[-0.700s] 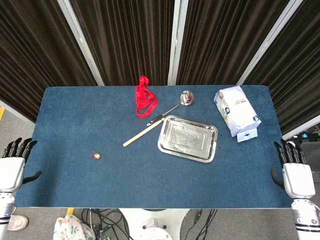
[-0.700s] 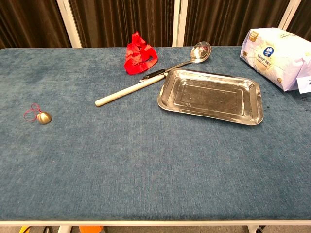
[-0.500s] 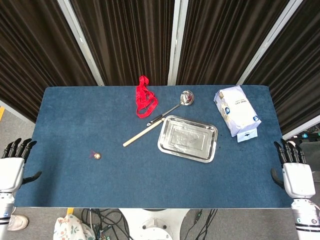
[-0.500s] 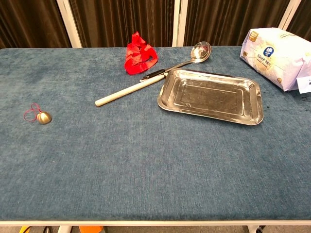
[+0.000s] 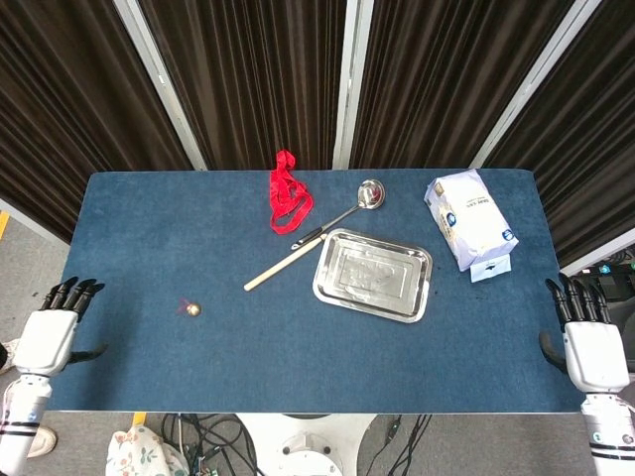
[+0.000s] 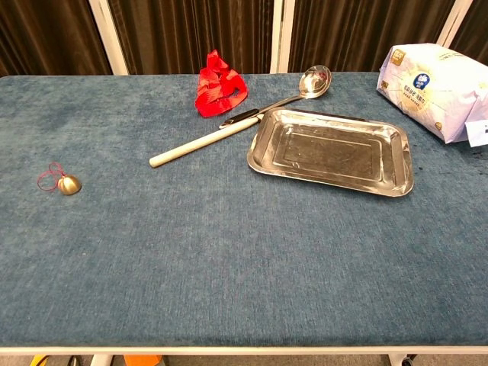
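A: Report the left side of the table first.

B: The left hand (image 5: 55, 332) hangs at the left edge of the blue table (image 5: 139, 228), holding nothing, fingers extended and slightly apart. It shows in the head view only. The nearest item is a small brass bell (image 5: 193, 310) with a red loop, lying on the cloth near that hand but clear of it.

A: Centre of the table?

B: A red ribbon (image 5: 287, 192) lies bunched near the far edge. Just right of it a ladle (image 5: 316, 235) lies diagonally: black handle toward the near left, steel bowl toward the far right. A steel tray (image 5: 373, 275) lies flat just beside the ladle's shaft, on its near right side; whether the two touch cannot be told.

A: Right side?

B: A white bag (image 5: 469, 219) with blue print lies on its side near the far right corner, apart from the tray. The right hand (image 5: 591, 342) hangs off the right edge, fingers straight and apart, gripping nothing, well away from the bag. The chest view does not show it.
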Controlling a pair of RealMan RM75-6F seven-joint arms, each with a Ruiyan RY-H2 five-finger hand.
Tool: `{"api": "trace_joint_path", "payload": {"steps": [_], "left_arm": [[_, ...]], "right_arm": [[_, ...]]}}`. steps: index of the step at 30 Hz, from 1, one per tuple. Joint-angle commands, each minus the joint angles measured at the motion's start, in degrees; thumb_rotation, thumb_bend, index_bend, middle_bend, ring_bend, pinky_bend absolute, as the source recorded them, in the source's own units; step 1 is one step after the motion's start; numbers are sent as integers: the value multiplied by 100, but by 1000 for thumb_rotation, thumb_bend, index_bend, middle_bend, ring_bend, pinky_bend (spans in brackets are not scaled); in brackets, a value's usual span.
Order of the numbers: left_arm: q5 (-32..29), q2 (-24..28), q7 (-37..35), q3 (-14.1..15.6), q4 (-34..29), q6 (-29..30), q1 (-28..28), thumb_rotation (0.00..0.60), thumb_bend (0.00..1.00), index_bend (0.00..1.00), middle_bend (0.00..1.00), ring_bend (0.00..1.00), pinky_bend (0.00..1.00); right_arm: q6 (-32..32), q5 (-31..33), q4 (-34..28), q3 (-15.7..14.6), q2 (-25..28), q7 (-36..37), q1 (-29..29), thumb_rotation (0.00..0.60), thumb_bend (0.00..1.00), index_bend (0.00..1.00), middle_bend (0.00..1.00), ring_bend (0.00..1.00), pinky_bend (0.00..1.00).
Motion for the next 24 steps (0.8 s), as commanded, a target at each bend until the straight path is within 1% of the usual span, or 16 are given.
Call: {"api": "trace_joint_path", "payload": {"steps": [1, 5, 8, 19, 24], "left_arm": [[61, -57, -103, -5, -40, -416, -326, 600, 122, 155, 121, 28, 111], [142, -358, -110, -85, 112, -723, -657, 600, 122, 158, 123, 28, 106], [69, -600, -154, -118, 257, -971, -844, 600, 123, 158, 123, 28, 103], [-307, -1335, -226, -108, 944, -1725, -1298, 600, 123, 176, 130, 28, 104], [-388, -1564, -296, -146, 1248, -1868, -1445, 600, 128, 195, 142, 29, 109]], "right_arm": [[34, -47, -62, 17, 83, -30, 13, 600, 303, 0, 0, 0, 0], [90, -28, -156, 22, 123, -58, -22, 600, 304, 0, 0, 0, 0], [59, -3, -169, 3, 110, -85, -27, 600, 303, 0, 0, 0, 0], [-34, 56, -166, 11, 108, -105, 13, 600, 303, 0, 0, 0, 0], [-51, 90, -133, 14, 103, -79, 11, 600, 304, 0, 0, 0, 0]]}}
